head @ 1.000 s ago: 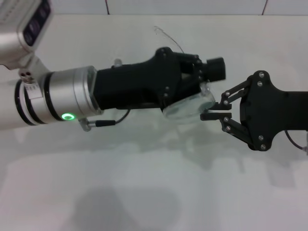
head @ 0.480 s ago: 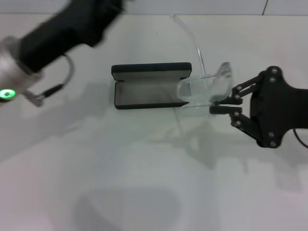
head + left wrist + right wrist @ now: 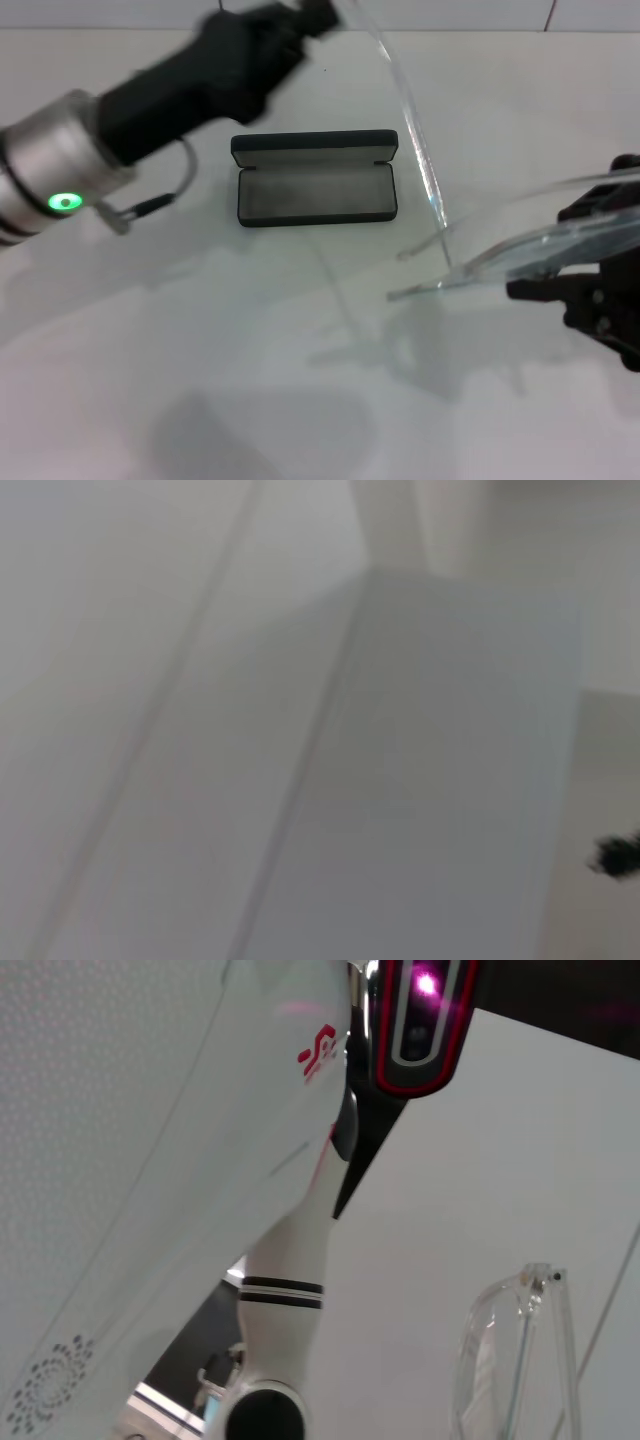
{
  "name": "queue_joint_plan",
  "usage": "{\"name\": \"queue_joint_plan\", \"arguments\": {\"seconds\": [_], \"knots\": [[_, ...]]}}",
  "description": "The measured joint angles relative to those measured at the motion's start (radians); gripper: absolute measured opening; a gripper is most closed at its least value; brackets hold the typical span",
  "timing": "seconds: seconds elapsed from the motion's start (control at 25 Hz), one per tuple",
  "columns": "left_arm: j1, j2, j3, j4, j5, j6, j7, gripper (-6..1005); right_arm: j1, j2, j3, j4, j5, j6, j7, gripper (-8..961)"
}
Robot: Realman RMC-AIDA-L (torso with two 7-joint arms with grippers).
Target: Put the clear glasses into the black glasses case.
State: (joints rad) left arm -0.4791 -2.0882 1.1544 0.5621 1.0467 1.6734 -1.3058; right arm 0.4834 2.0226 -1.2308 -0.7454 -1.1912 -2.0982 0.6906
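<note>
The black glasses case lies open on the white table, its grey lining up and its lid standing at the far side. The clear glasses hang tilted in the air to the right of the case, close to the head camera. One long clear arm rises toward the top of the view. My right gripper is at the right edge, shut on the lens. The right wrist view shows the lens from close by. My left gripper is raised beyond the case at the top left, apart from the glasses.
The white table spreads in front of the case, with a tiled wall edge at the back. My left forearm, with its green light, crosses the upper left. The right wrist view shows the robot's white body.
The left gripper has let go of the glasses and swung up and away, uncovering the case. The right gripper has carried the glasses right and upward.
</note>
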Motion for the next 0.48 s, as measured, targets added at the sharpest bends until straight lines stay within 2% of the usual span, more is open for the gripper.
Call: {"name": "queue_joint_plan", "arguments": {"seconds": [0.24,0.48], "knots": [[-0.042,0.001,0.088,0.005,0.016,0.003,0.004,52,0.023,0.002,-0.048,0.011,0.000,0.056,0.005,43],[-0.044,0.000,0.115,0.019,0.023,0.035,0.018,52,0.024,0.001,-0.065,0.034,0.000,0.124,0.011,45]]}}
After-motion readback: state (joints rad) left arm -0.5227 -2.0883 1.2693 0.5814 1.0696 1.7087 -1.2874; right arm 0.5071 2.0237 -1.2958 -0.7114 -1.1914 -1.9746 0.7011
